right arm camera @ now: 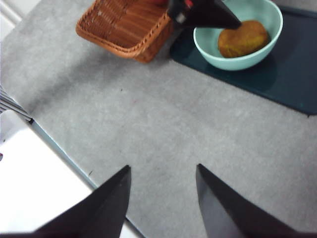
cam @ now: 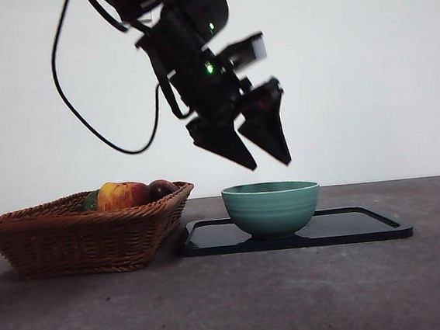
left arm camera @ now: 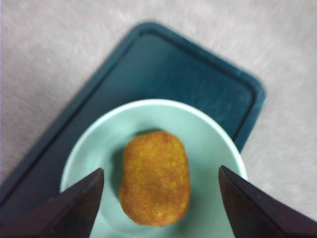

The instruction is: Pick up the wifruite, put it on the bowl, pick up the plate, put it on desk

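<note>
The wifruite [left arm camera: 156, 177], a dull orange-brown rounded fruit, lies inside the teal-green bowl [left arm camera: 96, 141]. It also shows in the right wrist view [right arm camera: 243, 38] inside the bowl [right arm camera: 213, 42]. In the front view the bowl [cam: 272, 207] stands on a dark flat plate [cam: 362, 225] on the desk [cam: 233, 304], and the fruit is hidden by the bowl's wall. My left gripper [cam: 266, 154] hangs open and empty just above the bowl. My right gripper [right arm camera: 161, 198] is open and empty, high over bare desk [right arm camera: 163, 119], away from the bowl.
A wicker basket [cam: 78, 233] stands left of the plate, holding a red-and-yellow apple [cam: 121, 195] and a dark purple fruit [cam: 160, 189]. The basket [right arm camera: 124, 25] also shows in the right wrist view. A white edge [right arm camera: 34, 183] borders the desk.
</note>
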Available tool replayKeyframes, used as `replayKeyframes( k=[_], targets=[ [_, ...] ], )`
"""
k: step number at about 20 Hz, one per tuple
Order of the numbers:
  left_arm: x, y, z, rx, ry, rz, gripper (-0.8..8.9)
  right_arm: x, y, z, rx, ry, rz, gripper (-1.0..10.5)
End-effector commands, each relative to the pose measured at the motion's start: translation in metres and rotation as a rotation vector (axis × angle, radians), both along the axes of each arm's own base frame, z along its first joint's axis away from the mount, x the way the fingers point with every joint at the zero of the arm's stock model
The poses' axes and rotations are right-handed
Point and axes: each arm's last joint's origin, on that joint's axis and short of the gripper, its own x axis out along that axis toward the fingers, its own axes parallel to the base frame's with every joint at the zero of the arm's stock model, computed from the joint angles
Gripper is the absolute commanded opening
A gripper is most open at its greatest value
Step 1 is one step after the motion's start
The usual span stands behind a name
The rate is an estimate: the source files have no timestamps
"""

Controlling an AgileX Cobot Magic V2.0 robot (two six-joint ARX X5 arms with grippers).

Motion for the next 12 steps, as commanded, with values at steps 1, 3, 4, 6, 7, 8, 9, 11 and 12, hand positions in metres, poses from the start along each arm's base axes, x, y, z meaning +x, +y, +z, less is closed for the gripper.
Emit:
replayKeyframes(
  k=[1,3,4,6,7,8,9,11,12],
  targets=[
    [0.003,-0.012,-0.012,0.022,-0.019,-0.038,3.72,0.0,0.001,0.002,-0.003,0.001,0.012,2.1],
    [0.004,-0.014,-0.019,0.038,-0.021,-0.041,3.72,0.0,0.001,0.002,-0.004,0.002,0.012,2.1],
    [0.005,-0.015,-0.022,0.045,-0.026,-0.038,3.72,-0.001,0.001,0.002,-0.004,0.004,0.012,2.1],
    [0.006,-0.016,-0.027,0.054,-0.024,-0.036,3.72,-0.001,0.001,0.002,-0.005,0.005,0.012,2.1],
    [0.007,-0.017,-0.03,0.059,-0.019,-0.037,3.72,-0.001,0.001,0.002,-0.005,0.005,0.012,2.1],
    [0.007,-0.017,-0.033,0.063,-0.015,-0.038,3.72,-0.001,0.001,0.002,-0.005,0.005,0.012,2.1],
    [0.008,-0.018,-0.037,0.068,-0.007,-0.038,3.72,-0.001,0.001,0.002,-0.005,0.005,0.012,2.1],
    [0.009,-0.018,-0.043,0.077,0.003,-0.038,3.72,-0.001,0.001,0.002,-0.005,0.006,0.012,2.1],
    [0.008,-0.02,-0.045,0.08,0.006,-0.041,3.72,-0.001,0.001,0.001,-0.005,0.006,0.012,2.1]
  ],
)
